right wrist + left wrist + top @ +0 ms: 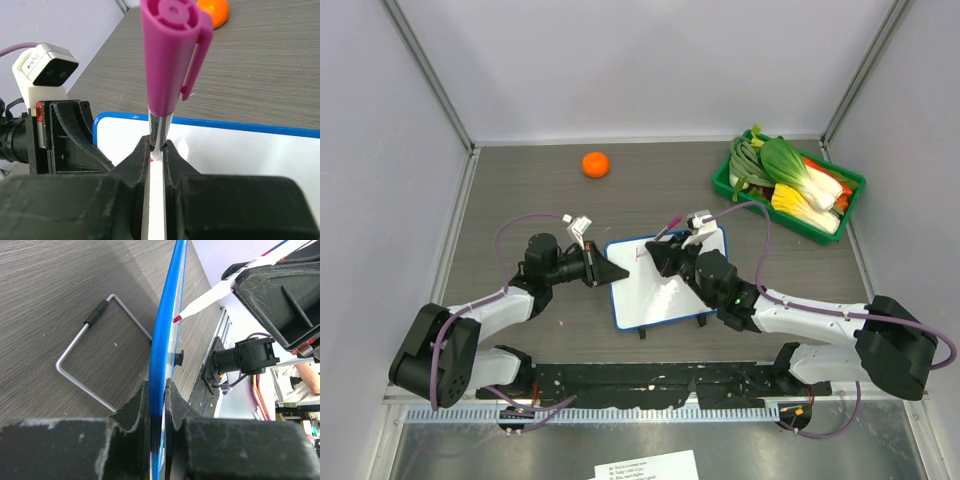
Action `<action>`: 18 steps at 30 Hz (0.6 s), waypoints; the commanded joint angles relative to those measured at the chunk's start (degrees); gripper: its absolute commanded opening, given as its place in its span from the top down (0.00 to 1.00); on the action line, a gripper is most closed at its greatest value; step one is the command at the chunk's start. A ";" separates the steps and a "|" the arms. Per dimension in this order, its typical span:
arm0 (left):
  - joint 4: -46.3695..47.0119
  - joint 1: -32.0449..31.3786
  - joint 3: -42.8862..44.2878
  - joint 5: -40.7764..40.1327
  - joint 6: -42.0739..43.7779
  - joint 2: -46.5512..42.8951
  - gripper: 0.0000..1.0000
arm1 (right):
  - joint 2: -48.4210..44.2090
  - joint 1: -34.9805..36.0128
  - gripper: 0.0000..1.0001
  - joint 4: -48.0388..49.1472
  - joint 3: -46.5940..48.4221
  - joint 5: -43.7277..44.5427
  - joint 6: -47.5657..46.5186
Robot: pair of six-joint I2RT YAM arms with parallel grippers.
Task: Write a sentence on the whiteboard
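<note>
Whiteboard [665, 292]: light, stiff, slick (I judge); grip its edge.
Left end effector [617, 273]: clamped there.
Right end effector [157, 151]: pinching marker [172, 55].

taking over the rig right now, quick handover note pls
Left gripper: shut on the blue frame of the whiteboard at its left edge, steadying it.
Right gripper: shut on a pink marker, cap on its back end, tip at the board's far left part; whether it touches cannot be told.
Done: board gripped, marker uncapped and in position.
Left: no words show on the board, so the whole sentence is still to write.
</note>
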 commanded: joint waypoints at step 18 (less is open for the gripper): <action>-7.40 0.47 -1.02 -8.08 9.13 2.33 1.00 | -3.23 0.13 0.99 -0.05 4.10 3.14 -1.34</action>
